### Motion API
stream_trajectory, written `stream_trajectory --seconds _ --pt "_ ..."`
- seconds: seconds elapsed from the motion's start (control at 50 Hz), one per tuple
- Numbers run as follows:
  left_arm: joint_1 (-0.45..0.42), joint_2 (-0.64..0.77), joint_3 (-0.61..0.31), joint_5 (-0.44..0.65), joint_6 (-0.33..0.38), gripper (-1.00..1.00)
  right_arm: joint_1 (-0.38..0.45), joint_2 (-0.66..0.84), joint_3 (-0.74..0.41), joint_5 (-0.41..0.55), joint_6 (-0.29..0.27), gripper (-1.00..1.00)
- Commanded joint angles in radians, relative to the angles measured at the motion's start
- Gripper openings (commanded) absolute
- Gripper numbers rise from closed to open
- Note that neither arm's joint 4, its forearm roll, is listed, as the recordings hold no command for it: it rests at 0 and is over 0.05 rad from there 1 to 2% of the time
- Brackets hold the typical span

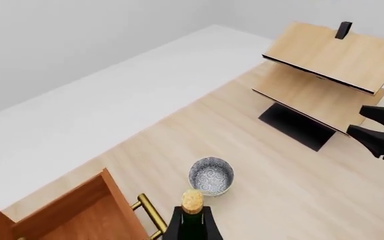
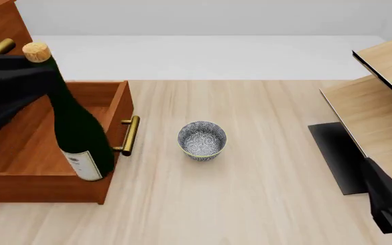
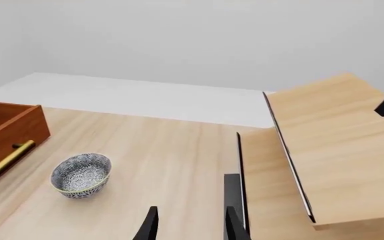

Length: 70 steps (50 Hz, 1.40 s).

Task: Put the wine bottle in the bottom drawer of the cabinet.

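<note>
No readable text, brand, number or sign appeared in any view. Wine bottle (image 2: 77, 127) carried white label (image 2: 86, 166) near base, seen in front view only; faint grey marks on it were too small to read. Bowl (image 2: 201, 140) showed blue-white speckled pattern, no lettering.

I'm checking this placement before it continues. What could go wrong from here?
The wine bottle hangs tilted in the left pincer, its base over the bottom drawer front edge; it might catch the wall or brass handle. Released now, it could fall onto the table near the bowl.
</note>
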Motion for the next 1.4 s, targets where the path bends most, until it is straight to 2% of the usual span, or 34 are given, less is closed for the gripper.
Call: stream_trajectory --seconds 0.02,0.2,0.24,0.28,0.42,0.46,0.5,0.54,0.58,0.66,0.7,0.76,0.8,0.84,0.86,0.9,0.92,0.96,0.98,1.18,1.26,1.4 --pt "0.065 -0.020 -0.113 0.110 0.035 -1.00 0.010 0.040 0.003 -0.043 0.001 1.00" --pt "0.118 0.016 -0.174 0.168 0.060 -1.00 0.016 0.044 0.001 -0.048 0.003 1.00" --pt "0.127 0.049 -0.209 0.200 -0.013 -1.00 0.017 0.042 0.001 -0.046 0.002 1.00" --pt "0.159 0.045 -0.216 0.194 0.036 -1.00 0.018 0.042 0.001 -0.046 0.002 1.00" --pt "0.201 0.092 -0.275 0.253 0.015 -1.00 0.019 0.028 -0.001 -0.032 0.003 1.00" --pt "0.237 0.107 -0.280 0.258 0.028 -1.00 0.022 0.034 0.001 -0.038 0.003 1.00" --pt "0.238 0.124 -0.287 0.264 -0.002 -1.00 0.023 0.037 0.002 -0.041 0.002 1.00" --pt "0.258 0.126 -0.280 0.258 0.037 -1.00 0.027 0.050 0.004 -0.055 0.002 1.00" --pt "0.249 0.147 -0.288 0.274 0.003 -1.00 0.027 0.051 0.004 -0.055 0.002 1.00" --pt "0.281 0.160 -0.292 0.270 0.011 -1.00 0.028 0.049 0.005 -0.053 0.001 1.00" --pt "0.280 0.173 -0.307 0.277 -0.012 -1.00 0.029 0.050 0.005 -0.053 0.002 1.00" --pt "0.284 0.176 -0.297 0.269 0.009 -1.00 0.029 0.044 0.005 -0.048 0.003 1.00" --pt "0.289 0.185 -0.312 0.266 -0.027 -1.00 0.028 0.043 0.005 -0.046 0.003 1.00" --pt "0.293 0.193 -0.307 0.263 -0.001 -1.00 0.029 0.044 0.005 -0.047 0.002 1.00" --pt "0.296 0.203 -0.310 0.266 -0.023 -1.00 0.029 0.043 0.006 -0.046 0.003 1.00" --pt "0.299 0.202 -0.294 0.253 0.006 -1.00 0.030 0.046 0.006 -0.049 0.003 1.00" --pt "0.304 0.213 -0.297 0.259 -0.025 -1.00 0.030 0.050 0.006 -0.052 0.003 1.00" --pt "0.300 0.212 -0.293 0.249 -0.008 -1.00 0.029 0.050 0.007 -0.052 0.002 1.00" --pt "0.300 0.221 -0.298 0.253 -0.032 -1.00 0.029 0.049 0.006 -0.052 0.002 1.00" --pt "0.353 0.252 -0.268 0.202 -0.013 -1.00 0.028 0.039 0.006 -0.040 0.000 1.00" --pt "0.361 0.265 -0.260 0.190 -0.039 -1.00 0.028 0.041 0.006 -0.041 0.001 1.00" --pt "0.393 0.281 -0.246 0.161 -0.025 -1.00 0.028 0.047 0.007 -0.047 0.000 1.00"
